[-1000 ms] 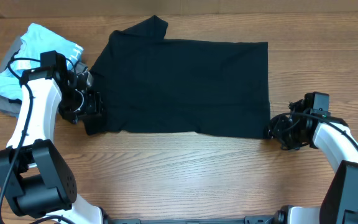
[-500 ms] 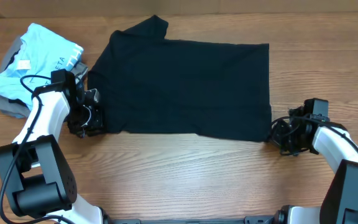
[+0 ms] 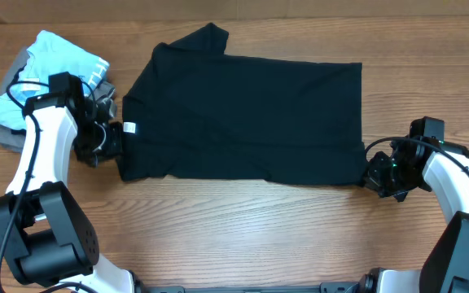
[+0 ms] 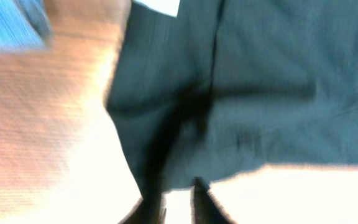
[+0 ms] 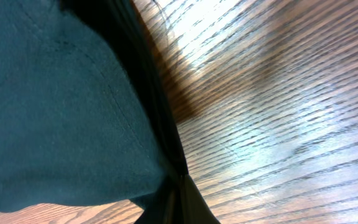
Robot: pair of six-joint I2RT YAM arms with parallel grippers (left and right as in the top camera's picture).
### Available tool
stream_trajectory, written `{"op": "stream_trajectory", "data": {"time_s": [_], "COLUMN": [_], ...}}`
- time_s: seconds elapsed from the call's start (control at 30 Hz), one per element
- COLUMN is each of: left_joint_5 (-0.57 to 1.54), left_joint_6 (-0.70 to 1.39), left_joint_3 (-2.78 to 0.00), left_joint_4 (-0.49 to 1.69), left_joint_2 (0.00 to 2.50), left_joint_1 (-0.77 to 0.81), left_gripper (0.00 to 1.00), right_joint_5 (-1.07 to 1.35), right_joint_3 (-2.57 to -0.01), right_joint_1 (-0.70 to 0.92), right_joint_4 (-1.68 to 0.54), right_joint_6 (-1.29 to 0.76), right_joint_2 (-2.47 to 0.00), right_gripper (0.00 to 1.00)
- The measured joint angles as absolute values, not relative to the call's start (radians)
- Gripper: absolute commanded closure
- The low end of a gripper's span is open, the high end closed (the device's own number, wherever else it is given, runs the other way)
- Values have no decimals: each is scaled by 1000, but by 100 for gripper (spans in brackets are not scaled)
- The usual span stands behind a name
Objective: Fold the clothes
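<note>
The clothes (image 3: 243, 114), a plain black T-shirt, lie spread flat across the middle of the table, with a white tag (image 3: 129, 127) showing at the left edge. My left gripper (image 3: 116, 146) is at that left edge. In the blurred left wrist view its fingers (image 4: 207, 202) stand a narrow gap apart, the gripper (image 4: 176, 191) just at the fabric's (image 4: 278, 81) edge. My right gripper (image 3: 370, 172) is shut on the shirt's lower right corner. The right wrist view shows the gripper (image 5: 178, 186) pinching the cloth (image 5: 55, 106) just above the wood.
A light blue garment (image 3: 51, 61) lies on grey garments (image 3: 10, 134) at the far left, just behind the left arm. A patch of that blue (image 4: 8, 25) shows in the left wrist view. Bare wooden table (image 3: 243, 228) runs along the front.
The shirt has shifted slightly right as a whole, its right edge moving with the right gripper. The white tag now shows. The left jaws have narrowed.
</note>
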State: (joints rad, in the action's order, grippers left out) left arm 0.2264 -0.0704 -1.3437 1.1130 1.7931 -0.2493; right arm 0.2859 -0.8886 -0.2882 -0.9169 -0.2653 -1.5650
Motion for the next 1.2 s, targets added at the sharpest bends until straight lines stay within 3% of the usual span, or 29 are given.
{"op": "stream_trajectory", "data": {"time_s": [0.03,0.07,0.37,0.4,0.53,0.8,1.07,1.1,1.13,1.2], "left_joint_5": [233,244,308,312,319,301,210,203,202,213], "left_joint_6": [-77,-79,-79,-82,-91,-105,-108,-108,-108,-114], "left_joint_3": [-1338,-1325,-1114,-1101,-1076,-1101,-1331,-1349,-1361,-1370], "left_joint_4": [1138,1148,1016,1008,965,958,1015,1022,1033,1082], "left_joint_2": [1793,1793,1792,1792,1792,1792,1792,1792,1792,1792], "left_joint_1": [-249,-247,-242,-242,-242,-242,-245,-245,-245,-245], "left_gripper": [44,43,43,46,96,96,96,92,80,67], "right_joint_5": [284,283,280,280,280,270,191,187,182,176], "right_joint_3": [-889,-889,-889,-889,-889,-889,-889,-889,-889,-889], "right_joint_1": [-288,-288,-288,-288,-288,-288,-288,-288,-288,-288], "right_joint_4": [-916,-916,-913,-911,-901,-904,-954,-960,-963,-962], "right_joint_6": [-266,-266,-269,-270,-277,-284,-321,-322,-323,-326], "right_joint_2": [-1565,-1565,-1565,-1565,-1565,-1565,-1565,-1565,-1565,-1565], "right_gripper": [96,96,96,96,96,96,96,96,96,96]}}
